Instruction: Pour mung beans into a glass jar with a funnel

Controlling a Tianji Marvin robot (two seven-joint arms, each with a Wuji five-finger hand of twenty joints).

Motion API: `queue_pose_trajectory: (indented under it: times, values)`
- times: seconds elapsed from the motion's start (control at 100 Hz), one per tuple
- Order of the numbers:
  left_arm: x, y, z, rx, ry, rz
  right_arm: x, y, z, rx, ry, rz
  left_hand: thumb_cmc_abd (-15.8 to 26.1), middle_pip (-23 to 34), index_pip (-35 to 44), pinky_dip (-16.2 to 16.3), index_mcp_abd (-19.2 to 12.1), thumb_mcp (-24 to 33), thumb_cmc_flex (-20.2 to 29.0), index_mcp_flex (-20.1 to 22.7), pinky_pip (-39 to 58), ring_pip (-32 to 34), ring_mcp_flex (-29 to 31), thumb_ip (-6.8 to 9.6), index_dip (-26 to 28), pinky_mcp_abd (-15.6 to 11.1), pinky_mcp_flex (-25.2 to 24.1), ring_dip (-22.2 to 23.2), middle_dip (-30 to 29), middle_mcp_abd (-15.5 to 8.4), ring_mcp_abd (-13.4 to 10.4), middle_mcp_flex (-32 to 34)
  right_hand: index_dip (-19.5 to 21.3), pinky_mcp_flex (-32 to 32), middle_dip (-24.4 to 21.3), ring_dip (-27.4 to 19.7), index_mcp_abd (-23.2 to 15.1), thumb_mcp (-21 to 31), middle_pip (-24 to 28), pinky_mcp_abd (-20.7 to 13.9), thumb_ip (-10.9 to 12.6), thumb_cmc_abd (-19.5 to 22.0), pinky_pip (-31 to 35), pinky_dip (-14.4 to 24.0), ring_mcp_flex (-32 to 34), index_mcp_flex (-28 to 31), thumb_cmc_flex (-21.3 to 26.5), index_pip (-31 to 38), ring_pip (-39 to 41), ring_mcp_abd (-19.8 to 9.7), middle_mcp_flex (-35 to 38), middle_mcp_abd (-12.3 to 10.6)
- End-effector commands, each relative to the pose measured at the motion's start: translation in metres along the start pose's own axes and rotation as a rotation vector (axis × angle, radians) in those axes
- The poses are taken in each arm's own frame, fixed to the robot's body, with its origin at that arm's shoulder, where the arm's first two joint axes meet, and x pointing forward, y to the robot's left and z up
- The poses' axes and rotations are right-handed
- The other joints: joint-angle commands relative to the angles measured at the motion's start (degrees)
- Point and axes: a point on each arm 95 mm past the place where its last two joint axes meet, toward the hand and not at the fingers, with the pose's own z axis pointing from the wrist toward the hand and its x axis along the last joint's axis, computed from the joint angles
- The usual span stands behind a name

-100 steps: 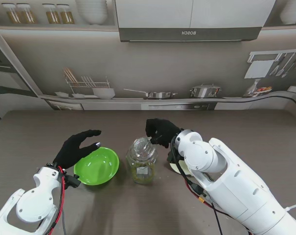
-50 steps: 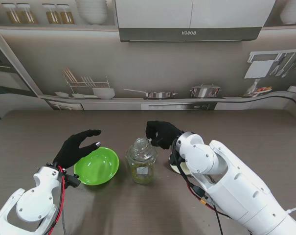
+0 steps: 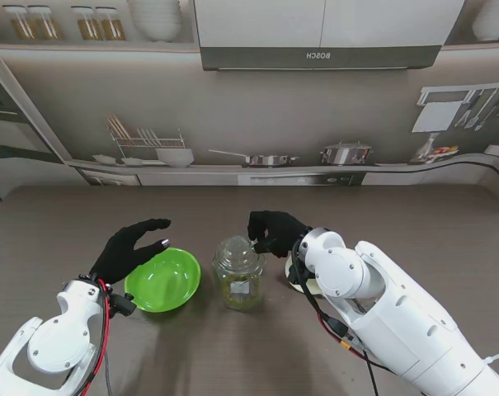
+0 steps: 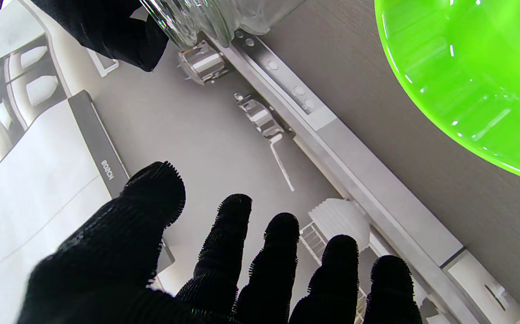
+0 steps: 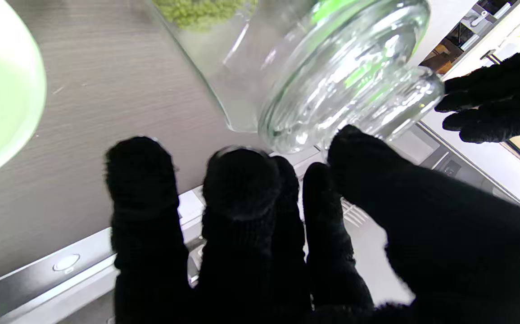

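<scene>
The glass jar (image 3: 238,273), mung beans visible inside, stands on the tabletop (image 3: 397,223) between both arms, its glass lid (image 3: 239,247) seated. The right hand (image 3: 274,231) is curled beside the lid knob; whether it is gripped cannot be told. The left hand (image 3: 127,247) is spread empty over the green bowl (image 3: 162,280), seemingly kept clear.

Bright green bowl (image 3: 162,280), clear glass jar (image 3: 238,272) of green beans, black-gloved fingers (image 3: 261,224).

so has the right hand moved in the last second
Yes, slightly: the right hand has dropped nearer to me, bringing the lid down onto the clear glass jar, which stayed put.
</scene>
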Motion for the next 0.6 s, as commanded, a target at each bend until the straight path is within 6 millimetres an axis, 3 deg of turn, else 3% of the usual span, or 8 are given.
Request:
queue_pose_trajectory:
  times: [0.0, 0.12, 0.22, 0.26, 0.29, 0.31, 0.49, 0.59]
  values:
    - [0.0, 0.003, 0.0, -0.019, -0.002, -0.008, 0.0, -0.009, 0.0, 0.023, 0.006, 0.005, 1.86, -0.86, -0.17, -0.23, -0.04, -0.93, 0.51, 1.02, -1.52, -1.21, -0.24, -0.69, -0.17, -2.58, -1.05, -0.22, -0.41, -0.28, -0.65, 0.16, -0.91, -0.33, -0.12, -0.67, 0.06, -0.12, 0.25, 1.99, -0.95, 0.46, -0.18, 1.46, 0.63, -0.39, -1.69, -0.58, -0.05, 0.23, -1.8, -0.57]
    - [0.0, 0.004, 0.0, -0.02, -0.002, -0.008, 0.0, -0.01, 0.0, 0.02, 0.009, 0.004, 1.89, -0.88, -0.19, -0.23, 0.02, -0.96, 0.48, 0.99, -1.51, -1.22, -0.26, -0.7, -0.17, -2.64, -1.02, -0.23, -0.41, -0.26, -0.7, 0.15, -0.37, -1.33, -0.33, -0.57, -0.24, 0.08, -0.04, 1.93, -0.04, 0.89, -0.25, 1.69, -0.41, -1.07, -2.86, -2.71, -0.04, 0.5, -2.84, -0.77]
    - [-0.001, 0.004, 0.0, -0.021, -0.002, -0.008, 0.001, -0.009, 0.0, 0.011, 0.012, -0.002, 1.87, -0.84, -0.17, -0.23, -0.07, -0.93, 0.52, 1.03, -1.51, -1.22, -0.25, -0.68, -0.17, -2.55, -1.03, -0.23, -0.4, -0.31, -0.7, 0.22, 1.42, -3.08, -2.4, -1.49, -0.69, 0.32, -2.29, 2.47, 2.29, 1.97, -0.39, 2.24, -2.6, -1.78, -4.64, -6.13, -2.25, 1.74, -4.28, -0.5]
    - [-0.001, 0.004, 0.0, -0.021, -0.003, -0.008, 0.001, -0.007, -0.001, 0.004, 0.012, -0.006, 1.85, -0.85, -0.15, -0.22, -0.04, -0.92, 0.54, 1.09, -1.5, -1.24, -0.29, -0.69, -0.16, -2.56, -1.02, -0.24, -0.4, -0.35, -0.7, 0.22, 2.99, -3.7, -3.83, -2.11, -0.65, 0.31, -3.45, 2.71, 4.71, 2.97, -0.53, 2.45, -3.47, -2.05, -5.89, -8.15, -3.79, 2.24, -5.11, -0.39]
    - [-0.001, 0.004, 0.0, -0.021, -0.003, -0.007, 0.002, -0.006, -0.001, 0.0, 0.013, -0.008, 1.83, -0.83, -0.19, -0.22, -0.03, -0.93, 0.54, 0.98, -1.51, -1.23, -0.27, -0.69, -0.17, -2.53, -1.04, -0.23, -0.39, -0.28, -0.7, 0.27, 7.4, -4.6, -5.87, -2.55, -0.6, -0.4, -4.35, 3.05, 7.45, 4.48, -0.95, 2.75, -4.57, -2.45, -6.98, -11.14, -5.17, 2.99, -6.19, -0.24]
    - [-0.001, 0.004, 0.0, -0.021, -0.003, -0.007, 0.002, -0.004, -0.001, -0.003, 0.014, -0.01, 1.8, -0.84, -0.18, -0.23, -0.11, -0.94, 0.53, 1.01, -1.51, -1.23, -0.27, -0.69, -0.17, -2.5, -1.05, -0.23, -0.39, -0.27, -0.68, 0.24, 8.27, -5.15, -6.63, -2.93, -0.77, -0.79, -5.18, 3.24, 8.01, 4.93, -1.17, 2.8, -5.26, -2.82, -7.28, -12.13, -6.13, 3.4, -6.7, -0.13]
    - [-0.001, 0.004, 0.001, -0.022, -0.001, -0.006, 0.008, 0.01, -0.006, -0.046, 0.019, -0.035, 1.8, -0.88, -0.2, -0.22, -0.09, -0.97, 0.49, 0.92, -1.53, -1.3, -0.46, -0.7, -0.17, -2.61, -1.11, -0.25, -0.41, -0.26, -0.74, 0.15, 6.95, -10.7, -13.42, -6.66, -2.17, -4.43, -13.14, 4.65, 8.2, 3.78, -4.11, 2.53, -12.86, -7.35, -10.48, -19.03, -16.03, 7.2, -12.09, 1.17]
    - [-0.002, 0.004, 0.001, -0.023, 0.0, -0.006, 0.01, 0.018, -0.01, -0.068, 0.02, -0.053, 1.79, -0.85, -0.16, -0.22, -0.1, -1.0, 0.44, 1.0, -1.53, -1.31, -0.52, -0.71, -0.15, -2.59, -1.14, -0.26, -0.4, -0.3, -0.78, 0.2, 6.29, -13.59, -16.39, -8.85, -3.32, -5.96, -15.97, 4.74, 8.23, 3.75, -5.83, 2.57, -17.12, -8.27, -11.93, -20.99, -21.53, 8.85, -14.04, 0.58]
